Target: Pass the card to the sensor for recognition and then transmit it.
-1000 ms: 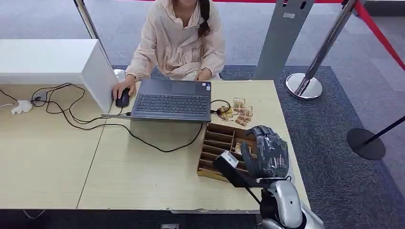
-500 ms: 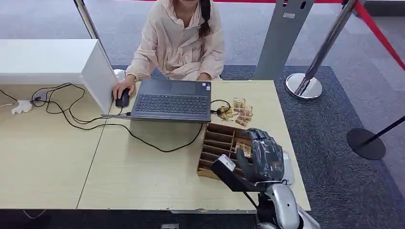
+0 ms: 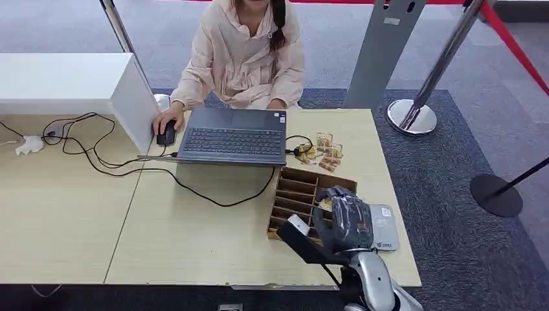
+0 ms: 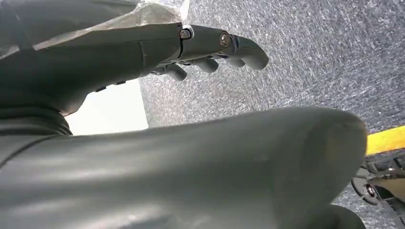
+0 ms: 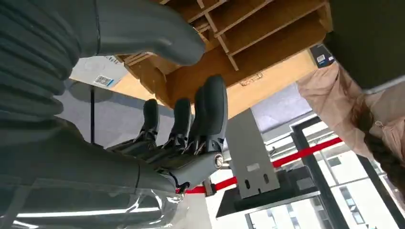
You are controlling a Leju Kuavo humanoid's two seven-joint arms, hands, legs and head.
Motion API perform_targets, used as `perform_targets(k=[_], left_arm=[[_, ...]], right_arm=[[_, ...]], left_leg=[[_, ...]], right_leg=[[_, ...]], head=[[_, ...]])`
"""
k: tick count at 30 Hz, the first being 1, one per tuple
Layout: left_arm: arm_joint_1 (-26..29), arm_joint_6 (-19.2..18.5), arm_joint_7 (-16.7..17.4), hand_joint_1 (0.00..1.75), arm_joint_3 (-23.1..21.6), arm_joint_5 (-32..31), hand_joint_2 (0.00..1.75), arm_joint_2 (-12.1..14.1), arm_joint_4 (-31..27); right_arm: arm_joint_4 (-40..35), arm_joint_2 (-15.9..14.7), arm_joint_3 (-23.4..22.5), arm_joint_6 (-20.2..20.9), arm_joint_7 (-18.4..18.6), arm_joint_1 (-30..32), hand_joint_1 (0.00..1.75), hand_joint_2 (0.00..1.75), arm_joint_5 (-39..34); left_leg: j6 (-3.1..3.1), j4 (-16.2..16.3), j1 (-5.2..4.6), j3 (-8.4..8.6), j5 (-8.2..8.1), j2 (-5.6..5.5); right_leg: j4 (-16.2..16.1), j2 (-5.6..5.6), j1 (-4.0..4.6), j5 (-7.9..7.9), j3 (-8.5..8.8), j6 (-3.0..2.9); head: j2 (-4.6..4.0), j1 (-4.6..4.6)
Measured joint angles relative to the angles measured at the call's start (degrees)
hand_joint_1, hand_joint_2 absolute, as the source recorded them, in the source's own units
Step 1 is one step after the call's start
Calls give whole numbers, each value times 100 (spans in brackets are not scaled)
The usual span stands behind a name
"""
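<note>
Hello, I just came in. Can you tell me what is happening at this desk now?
The robot's right hand hovers over the near right part of the table, between a wooden slotted organizer and a flat grey card reader. Its fingers are spread and hold nothing. Its left hand hangs open over the carpet. Across the table, a person works at a laptop with a mouse.

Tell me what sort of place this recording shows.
Probably a reception or check-in desk in a lobby or demo hall. A person works at a laptop across a wooden desk, a slotted card rack sits beside a grey reader, and rope stanchions stand on carpet behind.
</note>
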Motion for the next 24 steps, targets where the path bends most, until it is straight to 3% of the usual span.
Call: perform_targets(k=[8, 15, 24], left_arm=[[-2, -20, -7, 0, 0, -42, 0, 2, 0], [-7, -66, -7, 0, 0, -76, 0, 2, 0], [-7, -77, -9, 0, 0, -57, 0, 2, 0]], right_arm=[[251, 116, 76, 111, -52, -191, 94, 175, -37], [417, 194, 151, 280, -68, -393, 58, 175, -166], [590, 275, 243, 317, -70, -517, 58, 175, -225]], left_leg=[[0, 0, 0, 0, 0, 0], [0, 0, 0, 0, 0, 0], [0, 0, 0, 2, 0, -1]], right_leg=[[0, 0, 0, 0, 0, 0], [0, 0, 0, 0, 0, 0], [0, 0, 0, 0, -1, 0]], head=[[0, 0], [0, 0], [0, 0]])
